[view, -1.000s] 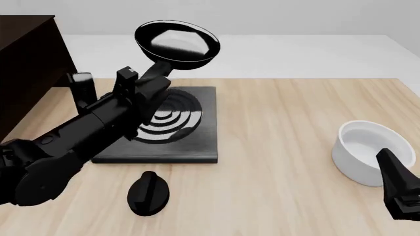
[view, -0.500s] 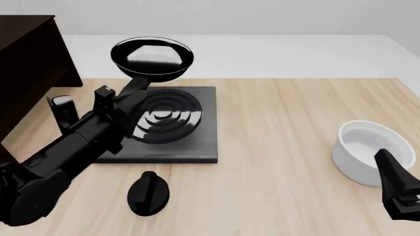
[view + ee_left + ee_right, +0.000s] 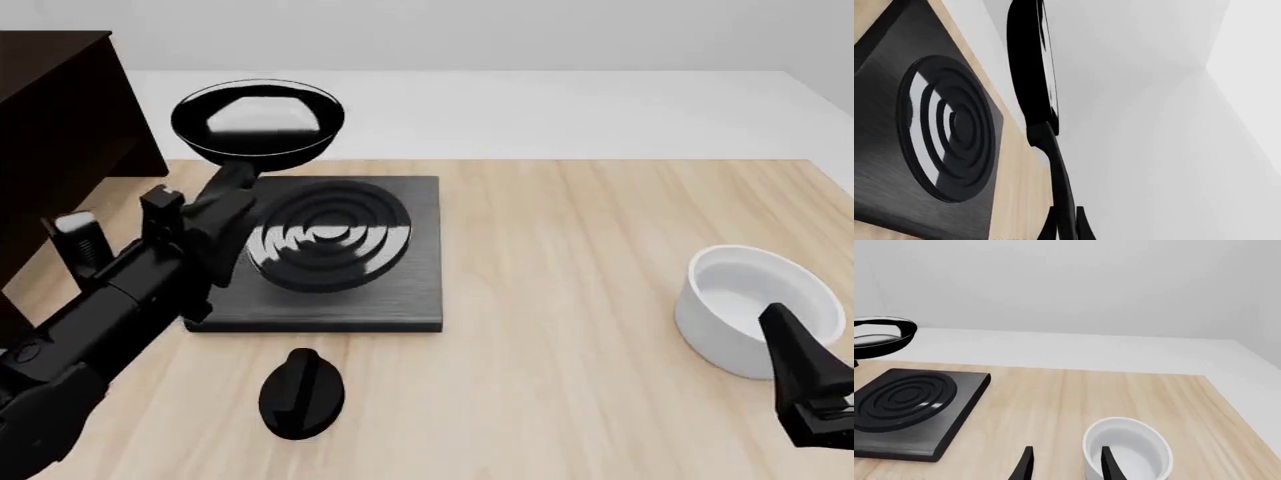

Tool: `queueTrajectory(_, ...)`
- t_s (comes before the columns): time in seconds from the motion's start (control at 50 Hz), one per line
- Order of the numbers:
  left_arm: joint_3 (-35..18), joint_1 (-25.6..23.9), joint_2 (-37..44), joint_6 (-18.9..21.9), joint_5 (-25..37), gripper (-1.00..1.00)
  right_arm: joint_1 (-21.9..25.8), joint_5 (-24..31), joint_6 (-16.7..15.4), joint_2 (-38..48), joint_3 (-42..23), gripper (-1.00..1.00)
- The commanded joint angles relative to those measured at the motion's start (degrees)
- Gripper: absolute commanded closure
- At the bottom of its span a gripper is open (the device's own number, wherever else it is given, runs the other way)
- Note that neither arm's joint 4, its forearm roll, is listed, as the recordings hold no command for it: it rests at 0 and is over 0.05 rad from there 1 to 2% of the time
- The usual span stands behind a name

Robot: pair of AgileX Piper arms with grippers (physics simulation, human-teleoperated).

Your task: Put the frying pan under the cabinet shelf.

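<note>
The frying pan (image 3: pixel 258 122) is a glossy black round pan held in the air above the far left corner of the stove plate. My left gripper (image 3: pixel 222 212) is shut on its long handle. In the left wrist view the pan (image 3: pixel 1031 60) shows edge-on, and its handle (image 3: pixel 1058 175) runs down between my fingertips (image 3: pixel 1082 227). The cabinet shelf (image 3: pixel 56 130), dark brown and large, stands at the table's left edge, just left of the pan. My right gripper (image 3: pixel 1066 467) hangs open and holds nothing, near the white pot. The pan (image 3: pixel 881 333) also shows in the right wrist view.
A flat black stove plate (image 3: pixel 387 290) with concentric rings lies left of the table's centre. A small black knob (image 3: pixel 302 392) sits in front of it. A white deep pot (image 3: pixel 745 308) stands at the right, beside my right gripper (image 3: pixel 805 385).
My left arm has carried the pan to the left, toward the cabinet, and a little lower. The right arm has stayed in place.
</note>
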Motion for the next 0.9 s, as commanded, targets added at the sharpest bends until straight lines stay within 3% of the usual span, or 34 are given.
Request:
queueTrajectory(0.02,0.63,0.45,-4.77,2.19,0.93,1.00,0.10,-0.19,-0.12,0.29,0.01,-1.00)
queueTrajectory(0.2,1.36,2.62,-14.36,5.50,9.69,1.00,0.26,-0.56,-0.42,0.86,0.01,-1.00)
queueTrajectory(0.44,3.79,3.86,-22.59,5.93,15.54,1.00,0.38,-0.49,-1.12,0.88,-0.02,-1.00)
queueTrajectory(0.72,6.58,2.29,-25.23,4.43,16.16,1.00,0.59,-1.37,-1.46,2.04,0.06,-1.00)
queueTrajectory(0.9,10.52,3.14,-24.18,1.60,12.06,1.00,0.77,-1.92,-1.65,2.85,0.01,-1.00)
